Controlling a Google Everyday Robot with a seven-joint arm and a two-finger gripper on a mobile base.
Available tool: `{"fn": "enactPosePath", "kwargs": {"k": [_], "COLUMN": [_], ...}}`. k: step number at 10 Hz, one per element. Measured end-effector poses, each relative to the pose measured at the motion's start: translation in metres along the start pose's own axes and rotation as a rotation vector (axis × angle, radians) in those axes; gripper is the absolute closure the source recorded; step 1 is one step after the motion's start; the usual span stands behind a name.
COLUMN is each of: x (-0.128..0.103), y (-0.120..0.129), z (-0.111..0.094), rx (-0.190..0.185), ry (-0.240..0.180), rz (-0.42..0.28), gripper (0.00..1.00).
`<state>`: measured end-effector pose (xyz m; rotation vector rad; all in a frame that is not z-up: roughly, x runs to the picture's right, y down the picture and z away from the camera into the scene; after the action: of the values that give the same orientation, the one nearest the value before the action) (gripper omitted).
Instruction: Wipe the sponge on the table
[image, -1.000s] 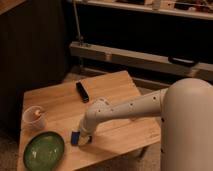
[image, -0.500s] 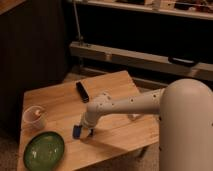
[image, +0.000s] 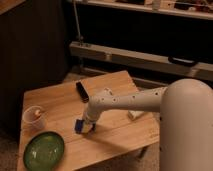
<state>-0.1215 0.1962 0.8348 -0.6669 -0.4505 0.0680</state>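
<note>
**Sponge low on the table, plate and cup close by on the left**

The gripper (image: 88, 126) is down at the tabletop, near the middle of the table's (image: 117, 82) front half. The dark-blue sponge (image: 79, 125) is right against its left side, and appears to stand on edge rather than lie flat. Whether the gripper is clamped on the sponge or only resting against it cannot be told.

A stroke carried further left and nearer could run the sponge into the green plate (image: 60, 143), which lies at the near-left corner close to the edge and might be pushed off. The clear cup (image: 34, 119) just beyond the plate looks light and would tip easily. A far-going stroke could knock the black bar (image: 81, 91). If the sponge is only loosely held, friction on the wood could drag it free.

The white arm (image: 125, 100) covers the table's right side. A pale object (image: 135, 114) under it is partly hidden and cannot be identified. The cup holds something orange that is too small to make out.
</note>
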Motion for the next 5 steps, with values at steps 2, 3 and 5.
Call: {"fn": "enactPosePath", "kwargs": {"k": [2,3,5], "x": [0.017,0.023,0.047], "y": [-0.002,-0.002,0.0], "z": [-0.003,-0.006,-0.023], "rx": [0.001,0.004,0.023], "ry": [0.011,0.016,0.034], "rz": [0.031,0.042,0.081], "gripper": [0.58,0.58,0.58]}}
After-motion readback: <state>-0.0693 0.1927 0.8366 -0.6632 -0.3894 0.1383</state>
